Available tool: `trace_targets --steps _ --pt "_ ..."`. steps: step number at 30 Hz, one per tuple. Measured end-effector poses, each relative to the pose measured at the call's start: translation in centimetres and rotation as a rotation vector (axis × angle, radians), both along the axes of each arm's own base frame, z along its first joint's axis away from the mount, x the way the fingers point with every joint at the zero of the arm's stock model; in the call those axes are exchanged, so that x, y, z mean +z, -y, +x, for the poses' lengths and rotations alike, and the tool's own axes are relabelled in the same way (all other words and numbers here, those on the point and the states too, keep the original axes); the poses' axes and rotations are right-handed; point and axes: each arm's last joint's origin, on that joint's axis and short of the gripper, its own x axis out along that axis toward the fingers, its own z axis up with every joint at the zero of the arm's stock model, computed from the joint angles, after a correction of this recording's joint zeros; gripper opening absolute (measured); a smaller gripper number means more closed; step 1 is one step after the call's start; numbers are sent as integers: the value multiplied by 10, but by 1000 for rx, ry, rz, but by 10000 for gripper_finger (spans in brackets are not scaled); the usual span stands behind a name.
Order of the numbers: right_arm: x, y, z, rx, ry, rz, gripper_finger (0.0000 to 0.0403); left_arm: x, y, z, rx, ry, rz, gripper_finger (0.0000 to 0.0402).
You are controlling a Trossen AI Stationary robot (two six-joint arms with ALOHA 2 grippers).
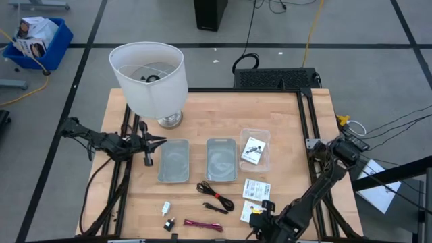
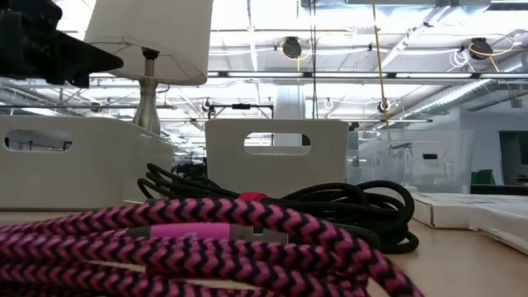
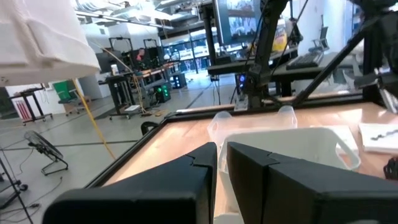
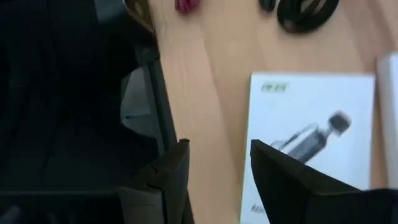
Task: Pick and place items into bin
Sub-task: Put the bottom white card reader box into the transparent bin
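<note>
In the high view the items lie near the table's near edge: a black cable (image 1: 214,196), a red-magenta cable (image 1: 202,225), a white plug (image 1: 165,208), a black piece (image 1: 169,221) and two white packets (image 1: 256,190) (image 1: 250,210). A third packet (image 1: 253,150) lies in a clear bin (image 1: 255,136). My right gripper (image 1: 256,216) (image 4: 217,155) is open over the near packet's (image 4: 311,137) edge, one finger over the print and one over bare wood. My left gripper (image 1: 154,142) (image 3: 222,152) is slightly open, level, at the left grey bin's (image 1: 173,160) left side.
A second grey bin (image 1: 221,159) stands between the left one and the clear bin. A big white lamp (image 1: 152,77) stands at the far left of the table, close behind my left arm. Bare wood lies between the bins and the near items.
</note>
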Motion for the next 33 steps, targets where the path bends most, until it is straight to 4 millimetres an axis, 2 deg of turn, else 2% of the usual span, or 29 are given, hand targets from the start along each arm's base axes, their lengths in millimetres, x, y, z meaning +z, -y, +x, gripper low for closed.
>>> trace_targets --steps 5,10,15,21,25,33 --pt "-9 2 -7 -46 -71 -53 160 -3 0 0 0 -32 16 47" --pt "-16 -1 0 -38 -54 -25 160 -3 0 0 0 -33 13 47" --pt "-39 -6 7 -17 -132 10 160 -3 0 0 0 -34 13 47" --pt "-51 -2 4 -77 -201 -51 159 -3 0 0 0 -34 14 47" --pt "-48 -4 5 -81 -186 -44 159 -3 0 0 0 -33 14 47" --pt "-15 -6 8 -71 -201 -174 137 -3 0 0 0 -33 12 47"
